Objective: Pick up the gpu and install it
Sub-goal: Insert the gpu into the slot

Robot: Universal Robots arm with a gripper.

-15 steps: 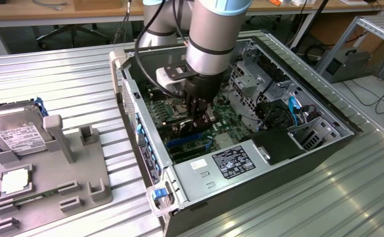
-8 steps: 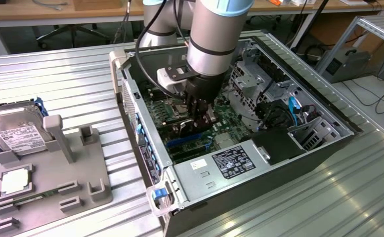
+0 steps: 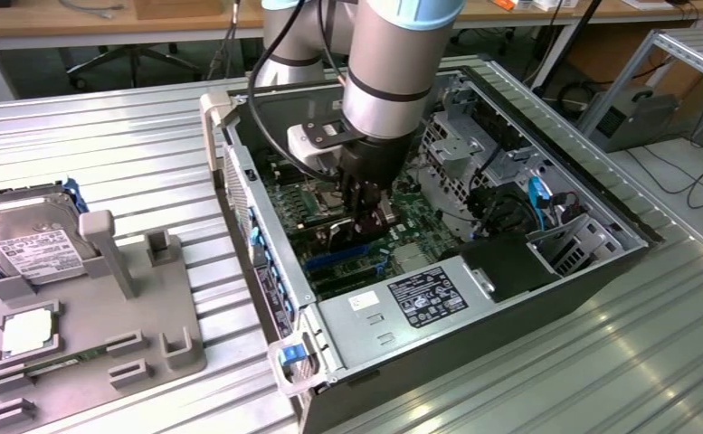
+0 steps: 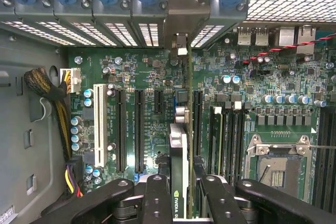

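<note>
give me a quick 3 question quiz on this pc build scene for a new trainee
1. True or false: the gripper is shut on the gpu.
2. Multiple choice: the hard drive rests A) inside the computer case, B) on the grey holder at the exterior view's left, C) on the floor.
3. Fill in: the green board under the gpu is the ____.

Key: 1 true; 2 B; 3 motherboard.
</note>
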